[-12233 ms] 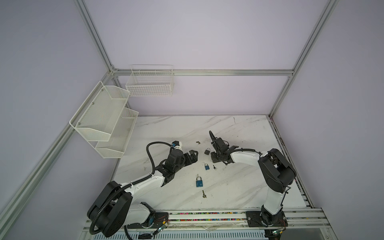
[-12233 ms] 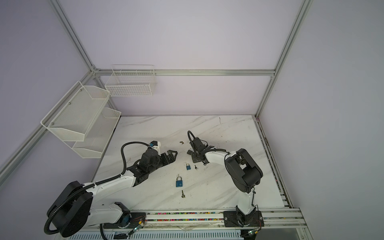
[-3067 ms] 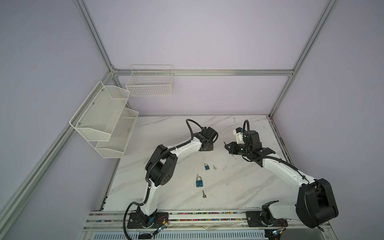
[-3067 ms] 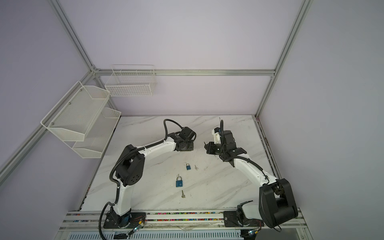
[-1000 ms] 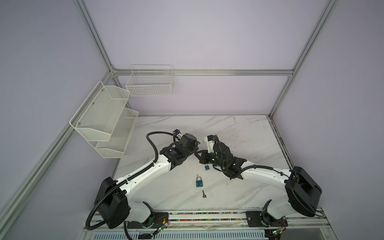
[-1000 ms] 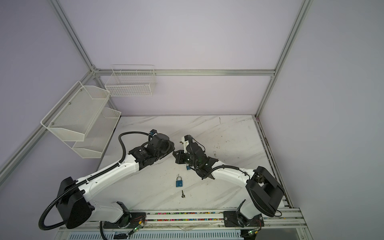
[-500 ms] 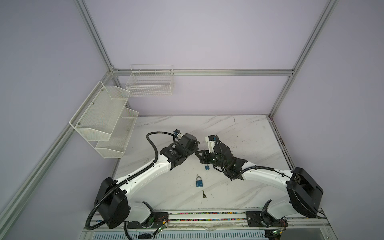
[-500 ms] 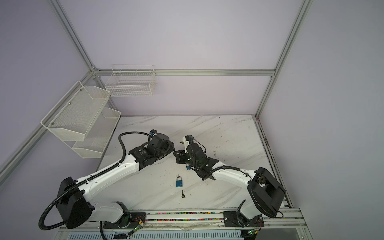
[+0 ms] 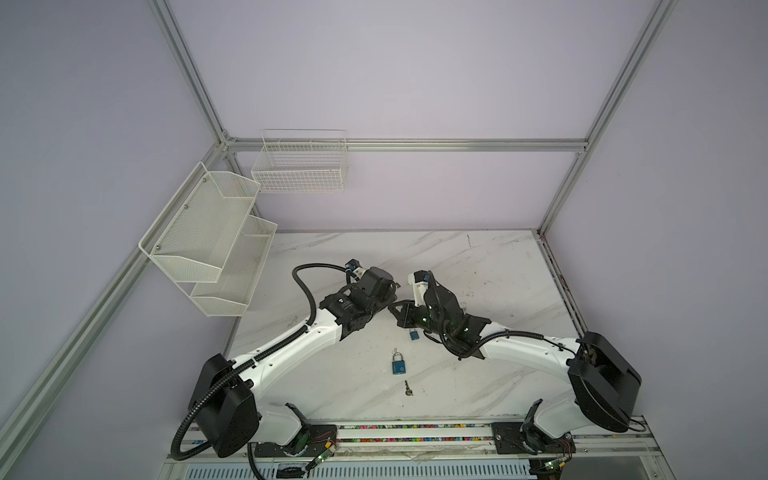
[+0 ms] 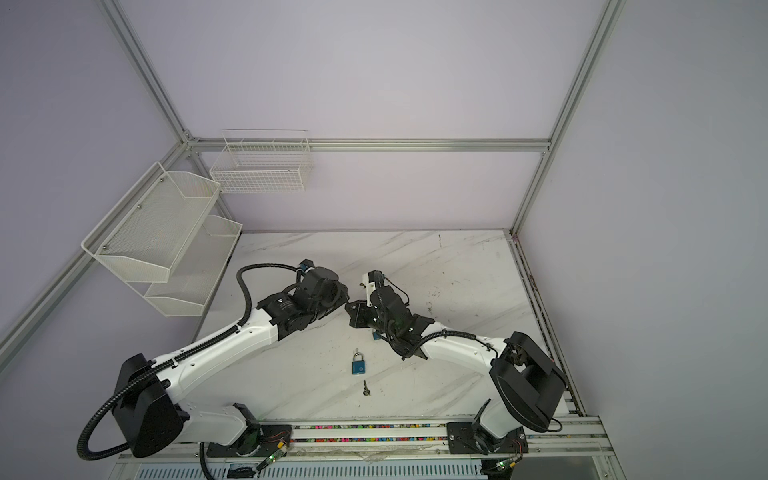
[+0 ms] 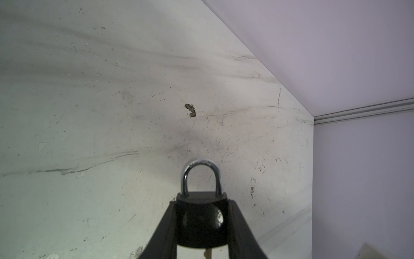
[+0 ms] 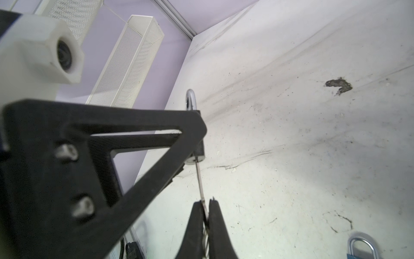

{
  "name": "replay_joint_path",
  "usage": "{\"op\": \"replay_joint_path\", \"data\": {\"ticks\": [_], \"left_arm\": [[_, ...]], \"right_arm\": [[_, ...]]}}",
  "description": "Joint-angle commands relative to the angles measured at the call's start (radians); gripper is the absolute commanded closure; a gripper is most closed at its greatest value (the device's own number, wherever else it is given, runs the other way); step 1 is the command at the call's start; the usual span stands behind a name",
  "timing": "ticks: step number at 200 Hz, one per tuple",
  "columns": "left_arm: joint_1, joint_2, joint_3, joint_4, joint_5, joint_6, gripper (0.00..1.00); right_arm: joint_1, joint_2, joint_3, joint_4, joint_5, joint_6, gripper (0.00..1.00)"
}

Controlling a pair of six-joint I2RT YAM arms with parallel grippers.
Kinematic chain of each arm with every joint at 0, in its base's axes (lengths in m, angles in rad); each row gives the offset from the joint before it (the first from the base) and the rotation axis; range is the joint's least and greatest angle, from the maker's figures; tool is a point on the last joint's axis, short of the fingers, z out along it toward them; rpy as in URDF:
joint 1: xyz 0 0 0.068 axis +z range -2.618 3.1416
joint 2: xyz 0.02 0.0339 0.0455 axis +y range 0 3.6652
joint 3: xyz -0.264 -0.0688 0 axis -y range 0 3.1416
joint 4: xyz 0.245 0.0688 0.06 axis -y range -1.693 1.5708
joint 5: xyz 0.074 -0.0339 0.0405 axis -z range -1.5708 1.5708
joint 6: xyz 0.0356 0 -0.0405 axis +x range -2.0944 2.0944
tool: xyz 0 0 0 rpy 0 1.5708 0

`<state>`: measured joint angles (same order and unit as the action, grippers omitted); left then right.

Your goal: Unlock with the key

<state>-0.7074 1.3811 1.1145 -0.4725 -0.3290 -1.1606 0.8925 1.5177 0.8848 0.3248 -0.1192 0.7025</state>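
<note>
Marble tabletop (image 12: 291, 157); key (image 12: 199, 179) in right gripper (image 12: 206, 205)

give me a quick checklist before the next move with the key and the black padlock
1. Grip: left hand clamps black padlock with silver shackle: ok.
2. Grip: shut right hand pinches thin metal key: ok.
3. Key tip meets padlock's underside: ok.
4. Key fully seated: cannot tell.
5. Black padlock's shackle released: not ok, both legs sit in the body.
6. Clearance: blue padlock with silver shackle lies apart from both hands: ok.
</note>
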Motion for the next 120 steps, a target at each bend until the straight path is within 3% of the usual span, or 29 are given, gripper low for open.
{"op": "replay_joint_path", "data": {"ticks": [1,120], "left_arm": [[0.001,-0.035,0.011,0.022,-0.009,-0.01,0.97],[-0.024,-0.027,0.014,0.021,-0.029,-0.052,0.98]], "right_arm": [[0.007,0.008,0.021,0.035,0.009,0.005,1.0],[0.008,0.023,0.059,0.043,0.062,0.051,1.0]]}}
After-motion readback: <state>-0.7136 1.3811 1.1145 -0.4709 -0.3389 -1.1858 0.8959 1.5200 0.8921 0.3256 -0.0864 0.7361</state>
